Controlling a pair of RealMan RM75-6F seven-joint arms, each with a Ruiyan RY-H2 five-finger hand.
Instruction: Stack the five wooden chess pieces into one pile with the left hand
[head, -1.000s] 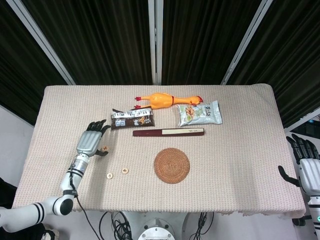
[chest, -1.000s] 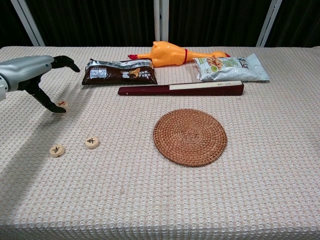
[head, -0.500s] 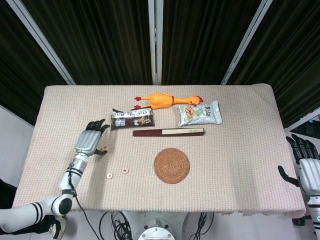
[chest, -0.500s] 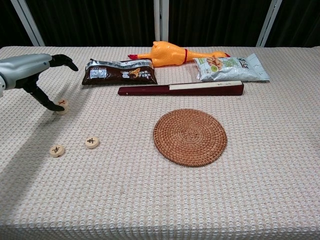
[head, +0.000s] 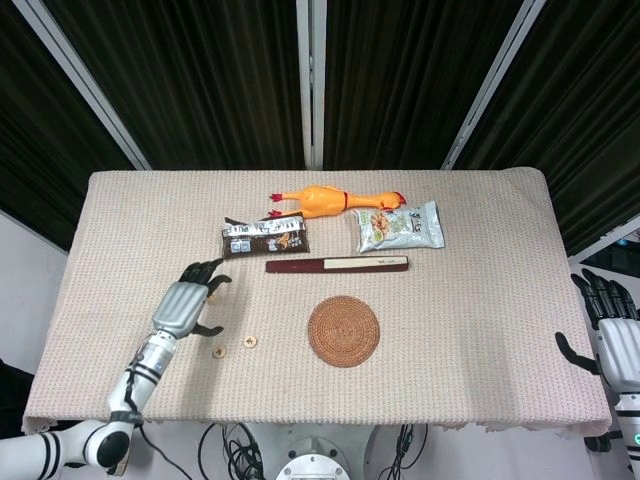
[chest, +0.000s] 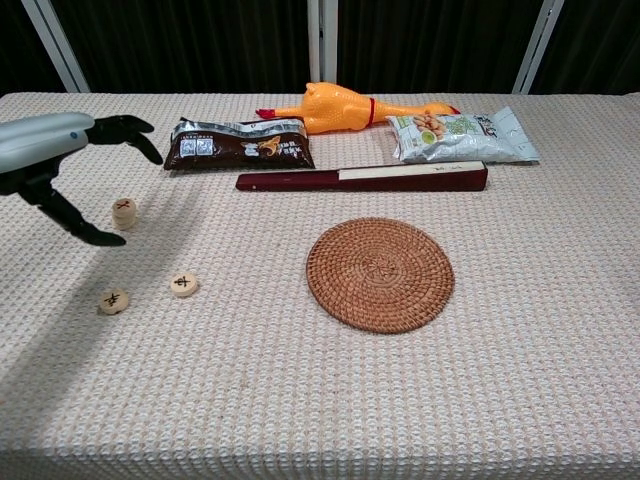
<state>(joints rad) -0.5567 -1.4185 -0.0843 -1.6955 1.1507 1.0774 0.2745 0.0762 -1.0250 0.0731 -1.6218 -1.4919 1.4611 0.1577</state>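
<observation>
- While the silver left hand (chest: 50, 160) hovers near the table's left edge with dark fingers spread and holding nothing, a small pile of round pale wooden chess pieces (chest: 124, 211) stands just beside its thumb, apparently more than one disc high, though the count is unclear.
- Two single wooden discs, one (chest: 113, 300) near the left edge and another (chest: 183, 285) just right of it, lie flat toward the front edge, apart from the pile.
- Judgement: the next disc is best pinched by its rim, kept level, then set squarely on the pile.
- Discs have no long axis; marked faces point up.
- The right hand (head: 612, 325) hangs off the table's right edge, fingers apart, holding nothing.
</observation>
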